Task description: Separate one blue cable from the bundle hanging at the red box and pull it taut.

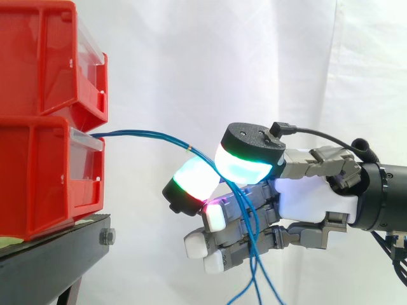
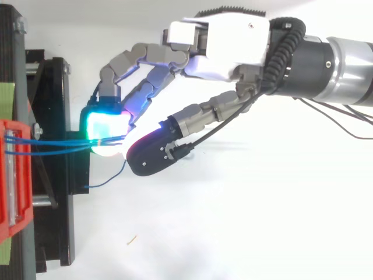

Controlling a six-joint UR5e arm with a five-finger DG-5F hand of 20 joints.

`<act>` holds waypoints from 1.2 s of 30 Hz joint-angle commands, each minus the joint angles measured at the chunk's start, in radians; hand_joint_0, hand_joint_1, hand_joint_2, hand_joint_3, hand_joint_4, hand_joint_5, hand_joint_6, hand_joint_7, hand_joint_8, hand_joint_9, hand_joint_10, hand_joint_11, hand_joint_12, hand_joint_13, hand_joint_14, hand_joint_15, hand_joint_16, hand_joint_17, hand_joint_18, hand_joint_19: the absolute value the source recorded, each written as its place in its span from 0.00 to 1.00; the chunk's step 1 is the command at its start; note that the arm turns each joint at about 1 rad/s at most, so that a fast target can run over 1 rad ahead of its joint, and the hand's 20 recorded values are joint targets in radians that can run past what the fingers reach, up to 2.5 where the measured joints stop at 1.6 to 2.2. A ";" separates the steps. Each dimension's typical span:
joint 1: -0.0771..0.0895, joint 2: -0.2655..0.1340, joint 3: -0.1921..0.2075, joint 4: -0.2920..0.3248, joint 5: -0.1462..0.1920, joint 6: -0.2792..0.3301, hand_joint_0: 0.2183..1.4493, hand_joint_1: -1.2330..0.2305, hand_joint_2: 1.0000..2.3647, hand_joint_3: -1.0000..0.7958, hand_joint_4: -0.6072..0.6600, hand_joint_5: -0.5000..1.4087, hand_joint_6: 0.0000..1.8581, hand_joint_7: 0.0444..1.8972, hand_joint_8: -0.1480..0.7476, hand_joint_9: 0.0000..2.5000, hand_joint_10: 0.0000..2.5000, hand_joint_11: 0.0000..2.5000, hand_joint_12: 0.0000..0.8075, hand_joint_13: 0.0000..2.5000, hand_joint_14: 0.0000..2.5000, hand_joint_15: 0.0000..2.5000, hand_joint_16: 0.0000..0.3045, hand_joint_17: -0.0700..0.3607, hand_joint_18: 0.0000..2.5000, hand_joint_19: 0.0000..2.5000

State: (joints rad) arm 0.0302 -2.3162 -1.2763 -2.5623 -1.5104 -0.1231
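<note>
Two red open-fronted plastic bins sit stacked at the left, the upper red bin resting on the lower red bin, both on a black metal stand before a white curtain. A small bundle of thin blue cables comes out at the front of the bins, at the seam between the upper and lower one, and runs almost level to the right with a slight downward bow.

The robot's grey-and-white hand reaches in from the right. Its thumb and one finger are closed together on the cables: the thumb's glowing pad sits above, the finger's pad just below and to the left, and the blue strands pass between them. More than one strand runs through this pinch, though how many cannot be told. The other fingers are curled underneath. Past the pinch the cables drop loosely in front of the palm and off the bottom edge.

From above, the cables stretch from the red bin to the meeting point of the cyan pad and the thumb. One loose blue end trails just beside the stand.
</note>
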 commanded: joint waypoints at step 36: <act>0.013 0.000 0.000 0.004 0.001 0.014 0.41 0.27 0.01 0.35 0.52 0.16 0.48 0.54 0.56 0.40 0.01 0.39 0.45 0.47 0.01 0.34 0.10 0.32 0.33 0.12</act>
State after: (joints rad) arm 0.0428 -2.3163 -1.2763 -2.5602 -1.5094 -0.1090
